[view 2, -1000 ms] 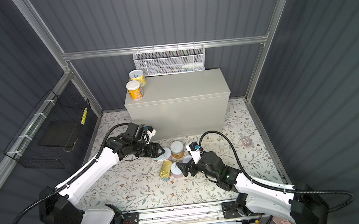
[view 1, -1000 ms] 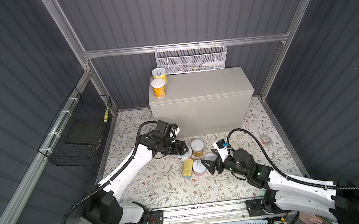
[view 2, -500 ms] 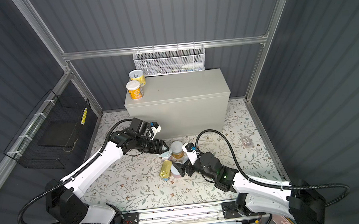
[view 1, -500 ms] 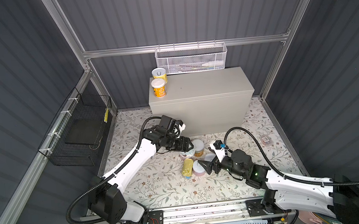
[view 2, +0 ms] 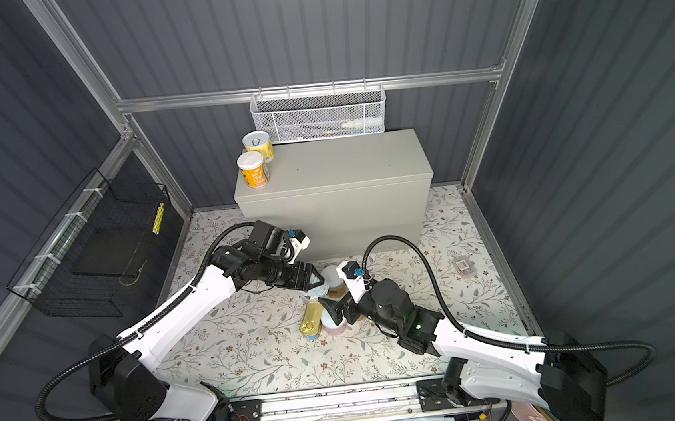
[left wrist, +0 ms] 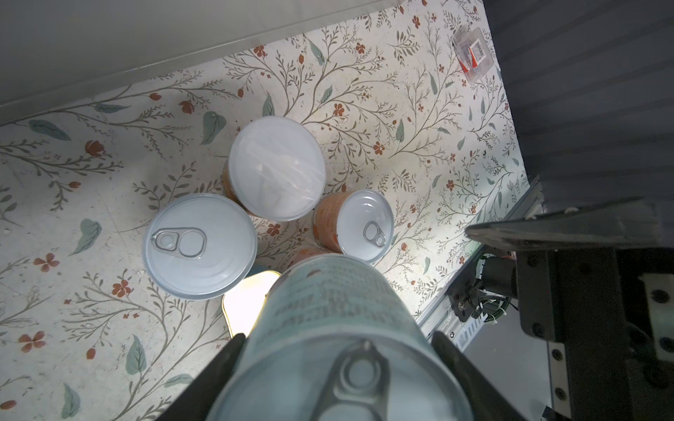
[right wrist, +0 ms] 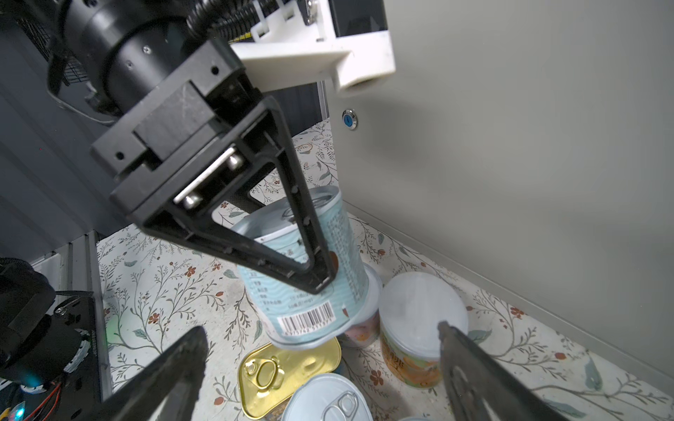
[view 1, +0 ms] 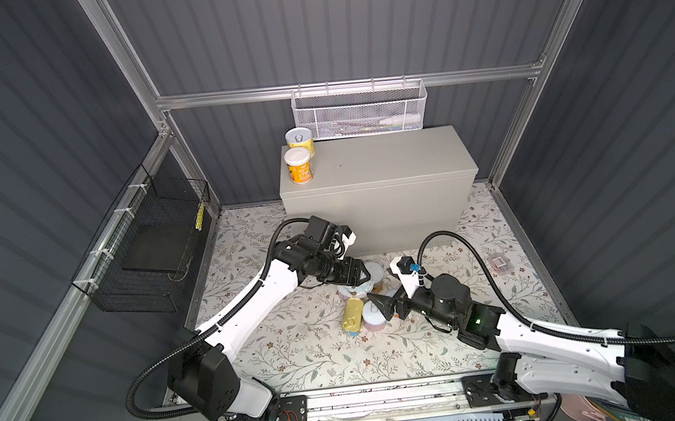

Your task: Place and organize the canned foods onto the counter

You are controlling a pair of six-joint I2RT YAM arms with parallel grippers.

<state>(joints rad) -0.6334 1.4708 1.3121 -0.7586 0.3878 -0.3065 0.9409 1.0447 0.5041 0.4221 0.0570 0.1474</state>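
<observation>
My left gripper (view 1: pixel 357 279) (left wrist: pixel 336 348) is shut on a blue-labelled can (right wrist: pixel 310 291) (left wrist: pixel 339 320), which hangs tilted just above the other canned foods on the floor. Below it lie a gold rectangular tin (right wrist: pixel 291 368) (view 1: pixel 351 315), a white-lidded orange can (right wrist: pixel 419 310) (left wrist: pixel 277 167), a silver-lidded can (left wrist: pixel 198 244) and a small orange can (left wrist: pixel 355 226). The right gripper (view 1: pixel 377 304) (right wrist: pixel 321 339) is open, raised above the cluster, with nothing between its fingers. Two cans (view 1: pixel 299 163) (view 1: pixel 299 139) stand on the left end of the grey counter (view 1: pixel 385 161).
The white mesh basket (view 1: pixel 360 109) hangs behind the counter. On the left wall hangs a black wire basket (view 1: pixel 151 244). A small clear packet (view 1: pixel 499 264) lies on the floor at the right. The counter's front wall stands just behind the cluster.
The left gripper has moved right with the blue can, to above the cluster. The right gripper has crept a little left toward the cans, still open.
</observation>
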